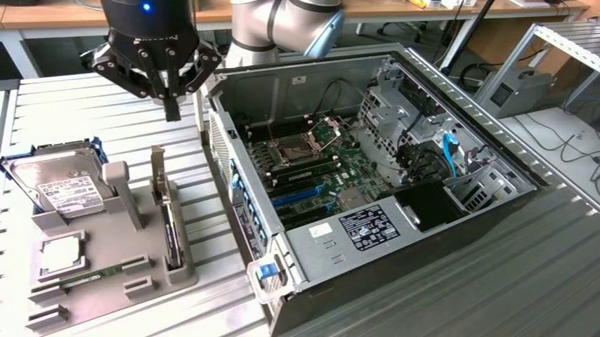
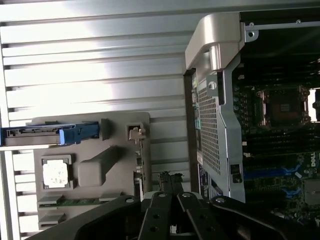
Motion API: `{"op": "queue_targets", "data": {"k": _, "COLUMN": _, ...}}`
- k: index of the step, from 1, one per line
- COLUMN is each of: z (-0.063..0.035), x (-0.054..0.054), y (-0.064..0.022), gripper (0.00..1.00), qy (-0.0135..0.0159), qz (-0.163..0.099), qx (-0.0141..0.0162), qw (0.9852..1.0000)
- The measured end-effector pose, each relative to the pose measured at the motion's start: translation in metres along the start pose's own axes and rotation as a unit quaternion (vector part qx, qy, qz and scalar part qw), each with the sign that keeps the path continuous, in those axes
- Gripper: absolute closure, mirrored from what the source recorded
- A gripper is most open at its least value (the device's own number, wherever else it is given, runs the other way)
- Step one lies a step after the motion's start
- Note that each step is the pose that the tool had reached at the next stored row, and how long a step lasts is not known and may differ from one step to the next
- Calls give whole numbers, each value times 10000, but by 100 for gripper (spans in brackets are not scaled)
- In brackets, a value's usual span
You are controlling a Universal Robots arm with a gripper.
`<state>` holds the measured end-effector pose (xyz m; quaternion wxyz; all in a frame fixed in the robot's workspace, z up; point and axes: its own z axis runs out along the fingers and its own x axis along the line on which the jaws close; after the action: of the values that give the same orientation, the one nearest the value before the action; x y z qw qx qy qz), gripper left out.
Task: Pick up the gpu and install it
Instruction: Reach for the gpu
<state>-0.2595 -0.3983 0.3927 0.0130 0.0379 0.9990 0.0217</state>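
**Exterior view.** The gripper (image 1: pixel 171 112) hangs over the slatted metal worktop (image 1: pixel 84 119), fingers pointing down and pressed together into one narrow dark bar, with nothing between them. The gpu (image 1: pixel 168 217) stands on its long edge in a slot of the grey holder (image 1: pixel 103 298), its tan-silver bracket at the end nearer the gripper. The gripper is above and just beyond that bracket end, clear of the card. In the same holder, towards the exterior view's left, are a hard drive (image 1: pixel 56 184) with a white label, a square processor (image 1: pixel 61 257) and a green RAM stick (image 1: pixel 94 275). The open computer case (image 1: pixel 324 242) lies just beside the holder on the exterior view's right, its motherboard (image 1: pixel 310 175) exposed.

**Wrist view.** The gripper (image 2: pixel 170 179) shows its fingers meeting at a closed tip, empty. The gpu (image 2: pixel 140 165) appears edge-on as a thin strip in the holder (image 2: pixel 117 127), close beside the fingertips but not touching them. The case wall (image 2: pixel 215 125) lies on the gripper's other side.
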Motion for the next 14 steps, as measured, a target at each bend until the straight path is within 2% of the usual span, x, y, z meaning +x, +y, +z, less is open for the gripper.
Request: {"op": "queue_targets", "data": {"k": 14, "z": 0, "x": 320, "y": -13, "gripper": 89, "qy": 0, "qz": 0, "qx": 0, "qw": 10000}}
